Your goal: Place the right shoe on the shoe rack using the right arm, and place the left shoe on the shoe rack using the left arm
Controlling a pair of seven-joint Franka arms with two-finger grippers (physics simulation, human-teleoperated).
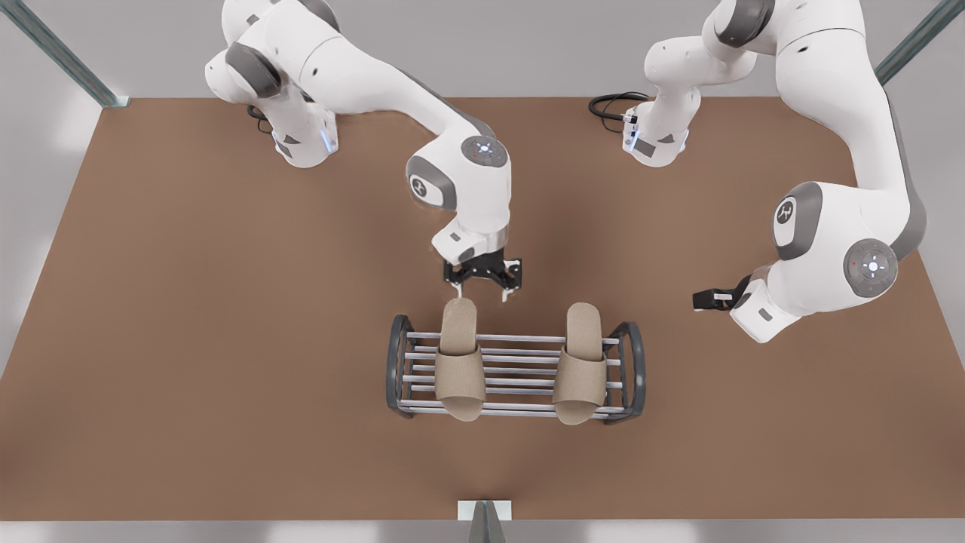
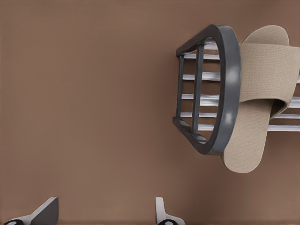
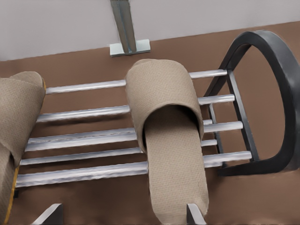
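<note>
Slippers (image 1: 461,354) (image 1: 580,362) across rack (image 1: 516,367) bars, toes toward camera

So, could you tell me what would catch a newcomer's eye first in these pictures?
Two beige slippers, one on the front view's left and one on its right, lie side by side across the shoe rack at mid-table. The right gripper hangs open just behind the left one's heel. The left gripper, also open, sits apart, off the rack's right end.
</note>
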